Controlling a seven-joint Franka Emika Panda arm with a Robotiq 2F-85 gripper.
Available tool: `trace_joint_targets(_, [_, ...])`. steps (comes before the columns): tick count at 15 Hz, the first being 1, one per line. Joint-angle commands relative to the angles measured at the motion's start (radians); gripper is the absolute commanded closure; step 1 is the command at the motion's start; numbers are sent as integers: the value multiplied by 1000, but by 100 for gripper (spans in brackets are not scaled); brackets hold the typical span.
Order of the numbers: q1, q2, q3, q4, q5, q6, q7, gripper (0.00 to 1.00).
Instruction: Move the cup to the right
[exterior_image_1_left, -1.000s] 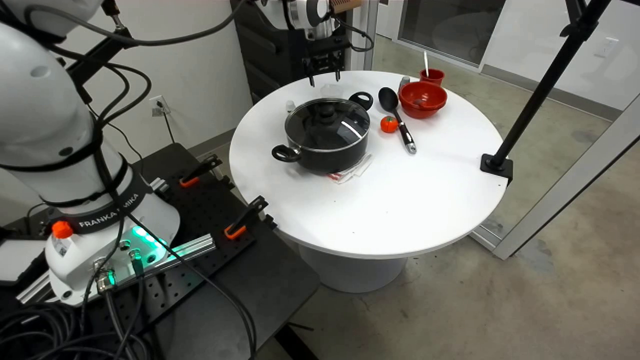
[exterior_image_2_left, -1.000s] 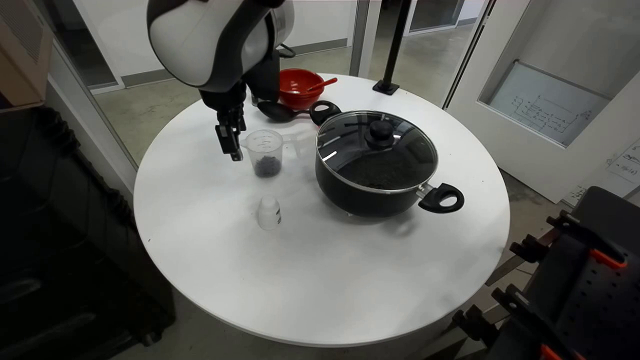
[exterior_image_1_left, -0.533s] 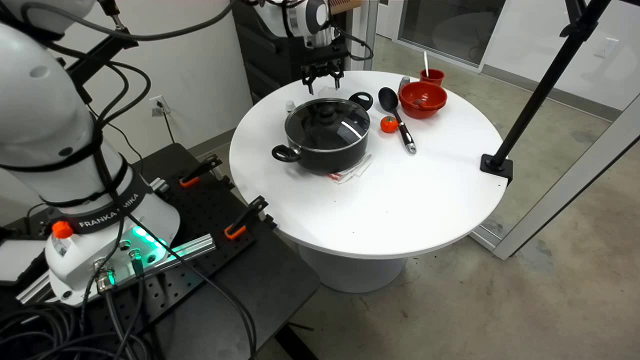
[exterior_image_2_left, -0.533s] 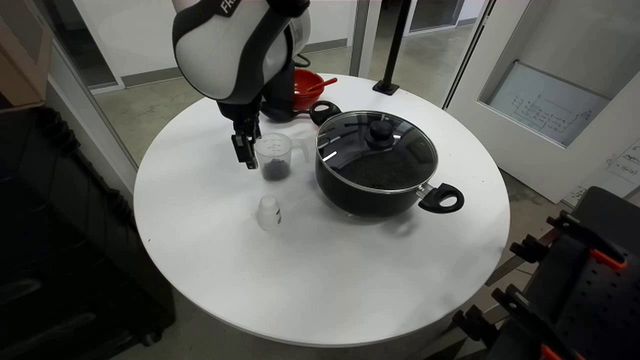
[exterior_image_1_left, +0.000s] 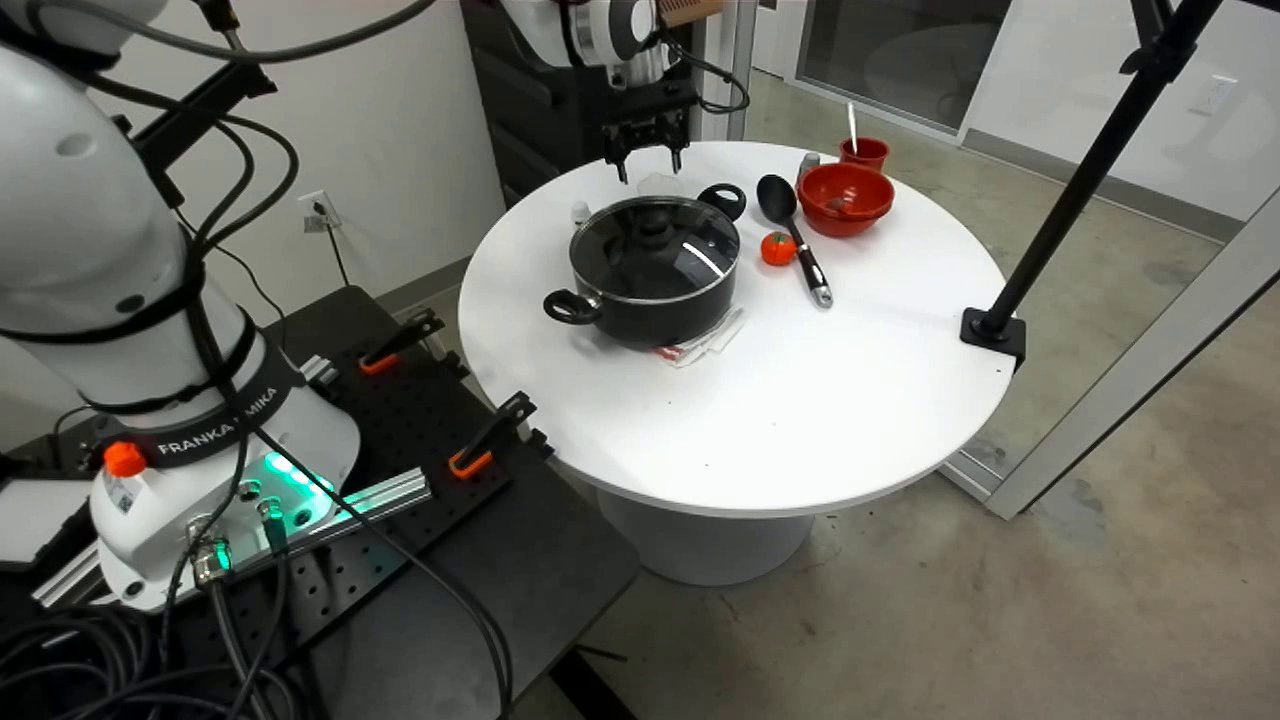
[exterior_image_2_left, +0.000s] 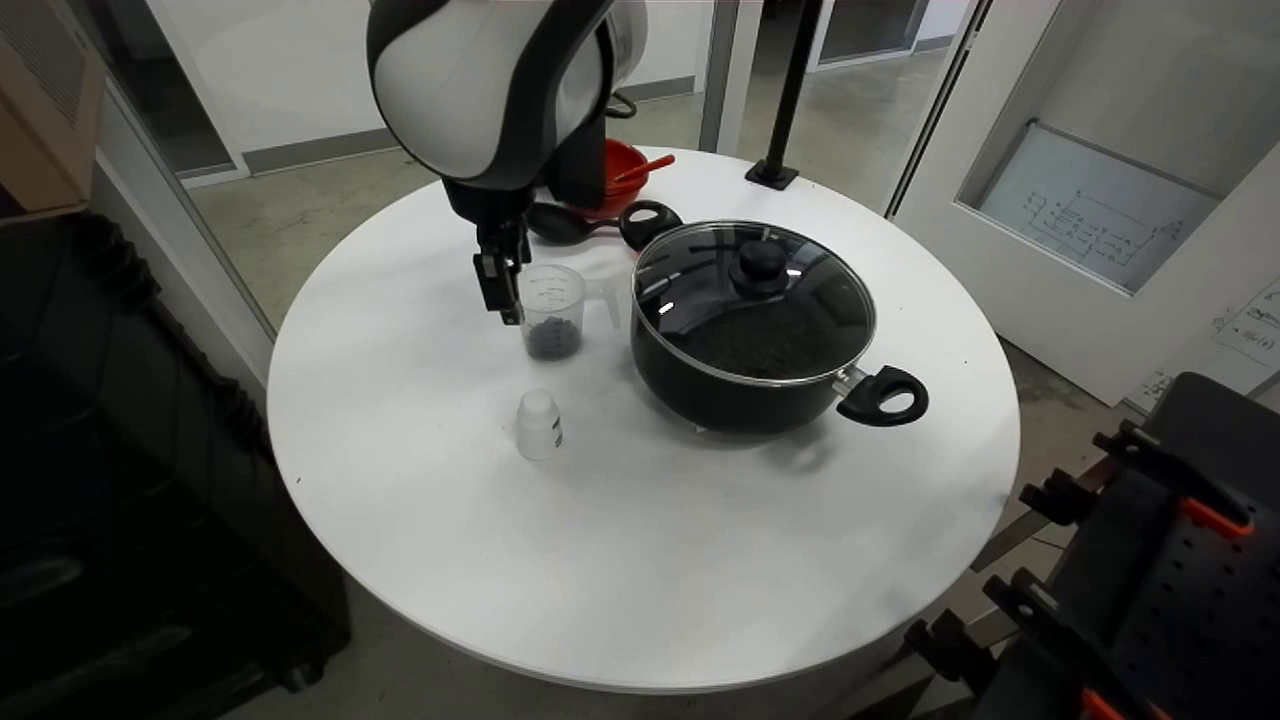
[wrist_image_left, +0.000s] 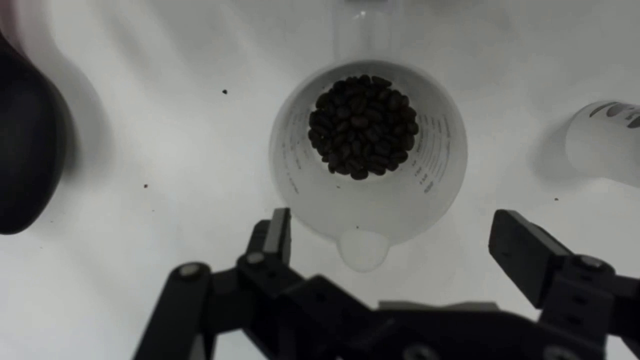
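Note:
The cup (exterior_image_2_left: 553, 295) is see-through and greyish, with scale marks, a handle and dark beans inside. It stands upright beside the pot. In an exterior view its top (exterior_image_1_left: 658, 186) shows behind the pot, and the wrist view looks down into it (wrist_image_left: 360, 205). My gripper (wrist_image_left: 392, 235) is open, its fingers apart on both sides of the cup's spout. The left fingertip overlaps the rim in the picture; I cannot tell whether it touches. In both exterior views the gripper (exterior_image_1_left: 650, 172) is over the cup's far side from the pot, and it shows left of the cup (exterior_image_2_left: 505, 315).
A black lidded pot (exterior_image_2_left: 750, 400) stands close on the handle side. A small white capped bottle (exterior_image_2_left: 538, 428) stands nearby, also seen in the wrist view (wrist_image_left: 600, 145). A black ladle (exterior_image_1_left: 778, 200), a tomato (exterior_image_1_left: 778, 248) and red bowls (exterior_image_1_left: 846, 195) lie beyond.
The cup has shifted right towards the pot in an exterior view, together with the gripper. Since half a second ago the cup has stayed nearly still and the gripper has moved slightly sideways.

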Motion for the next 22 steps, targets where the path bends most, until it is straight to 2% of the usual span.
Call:
trace_joint_targets(1, [-8,-69,2,-78,-25,19,22,0])
trace_joint_targets(11, [-11,-173,16,-243,-46,45,15,0])
trace_joint_targets(15, [-18,-179,-2,-270,-76,100,9,0])
trace_joint_targets(22, [-56,-189,4,-324,-92,115,-14,0])
